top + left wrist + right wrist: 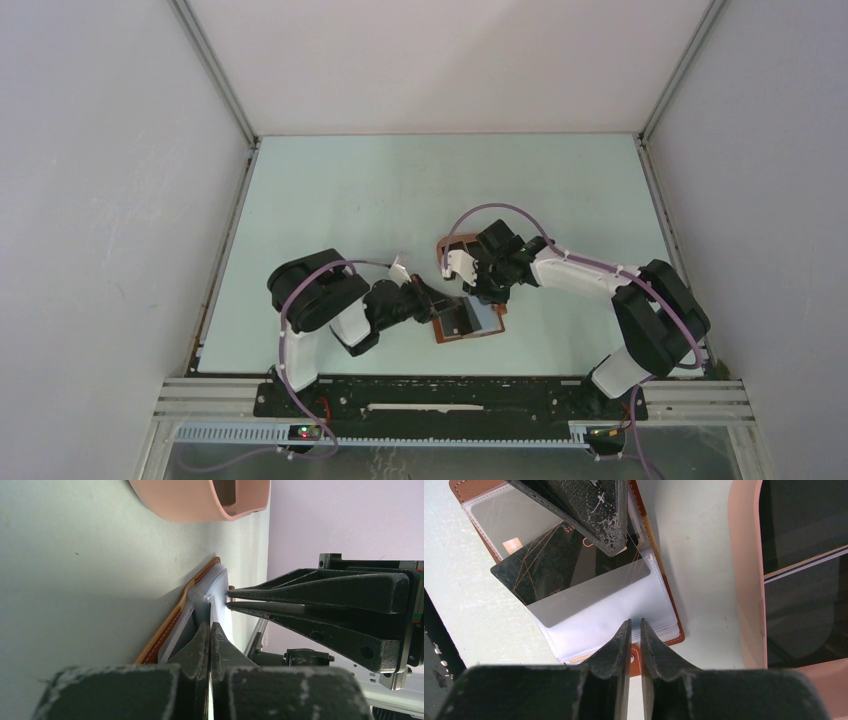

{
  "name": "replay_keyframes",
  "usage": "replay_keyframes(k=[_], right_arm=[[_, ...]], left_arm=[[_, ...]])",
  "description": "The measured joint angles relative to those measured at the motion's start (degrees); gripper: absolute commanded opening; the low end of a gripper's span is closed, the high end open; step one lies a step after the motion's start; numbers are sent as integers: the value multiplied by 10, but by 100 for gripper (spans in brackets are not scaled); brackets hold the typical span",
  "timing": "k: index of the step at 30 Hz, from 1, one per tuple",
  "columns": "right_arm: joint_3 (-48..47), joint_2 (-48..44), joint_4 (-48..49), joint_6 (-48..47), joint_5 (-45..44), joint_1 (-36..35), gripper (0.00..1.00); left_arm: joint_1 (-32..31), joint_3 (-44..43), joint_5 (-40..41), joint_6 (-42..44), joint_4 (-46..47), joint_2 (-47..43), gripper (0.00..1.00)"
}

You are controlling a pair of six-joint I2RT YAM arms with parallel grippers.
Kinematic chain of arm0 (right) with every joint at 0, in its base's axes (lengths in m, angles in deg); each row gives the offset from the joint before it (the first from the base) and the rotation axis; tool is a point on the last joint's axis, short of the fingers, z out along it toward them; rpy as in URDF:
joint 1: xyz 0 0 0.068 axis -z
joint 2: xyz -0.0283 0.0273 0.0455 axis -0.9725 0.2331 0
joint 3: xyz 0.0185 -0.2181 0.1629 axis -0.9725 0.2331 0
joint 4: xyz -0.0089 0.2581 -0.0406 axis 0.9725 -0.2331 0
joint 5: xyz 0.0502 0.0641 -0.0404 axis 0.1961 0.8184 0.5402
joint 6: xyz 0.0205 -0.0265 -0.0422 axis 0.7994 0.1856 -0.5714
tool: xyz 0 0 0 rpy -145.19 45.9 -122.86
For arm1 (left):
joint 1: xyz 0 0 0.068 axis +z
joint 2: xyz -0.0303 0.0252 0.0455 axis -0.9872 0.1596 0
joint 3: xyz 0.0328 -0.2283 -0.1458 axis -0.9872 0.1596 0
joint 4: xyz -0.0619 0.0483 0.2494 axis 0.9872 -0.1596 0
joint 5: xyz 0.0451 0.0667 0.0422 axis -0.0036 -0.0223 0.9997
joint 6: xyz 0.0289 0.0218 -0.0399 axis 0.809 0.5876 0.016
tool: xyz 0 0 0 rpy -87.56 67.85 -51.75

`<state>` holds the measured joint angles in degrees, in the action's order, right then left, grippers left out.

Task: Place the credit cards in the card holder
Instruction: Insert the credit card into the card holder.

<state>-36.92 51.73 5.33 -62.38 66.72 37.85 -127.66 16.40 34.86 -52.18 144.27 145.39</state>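
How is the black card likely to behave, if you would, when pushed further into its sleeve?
The black card looks thin, flat and unbent, so probably stiff and light. Its glossy face may slip when pinched. The clear sleeve over it seems floppy and could buckle.

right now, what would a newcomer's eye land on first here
A black card sits half inside a clear sleeve of the open card holder, near the table's front edge. Both grippers meet there: the left gripper pinches the card, the right gripper rests on the sleeve. Beside it, a pink tray holds more dark cards.
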Motion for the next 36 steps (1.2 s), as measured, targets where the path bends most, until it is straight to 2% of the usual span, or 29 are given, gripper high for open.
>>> replay_keyframes(k=[4, 8, 16, 30, 36], right_arm=[[-3, 0, -7, -2, 3, -1, 29], [-3, -5, -20, -4, 14, 5, 30], [-3, -24, -59, -34, 45, 29, 27], [-3, -22, -97, -93, 44, 45, 21], [-2, 0, -102, -101, 40, 40, 21]], left_arm=[[0, 0, -2, -4, 4, 5, 0], [0, -5, -5, -9, 4, 7, 0], [-1, -11, -6, -11, 3, 12, 1], [-9, -35, -6, -24, 4, 34, 3], [-14, -49, -6, -29, 5, 45, 9]])
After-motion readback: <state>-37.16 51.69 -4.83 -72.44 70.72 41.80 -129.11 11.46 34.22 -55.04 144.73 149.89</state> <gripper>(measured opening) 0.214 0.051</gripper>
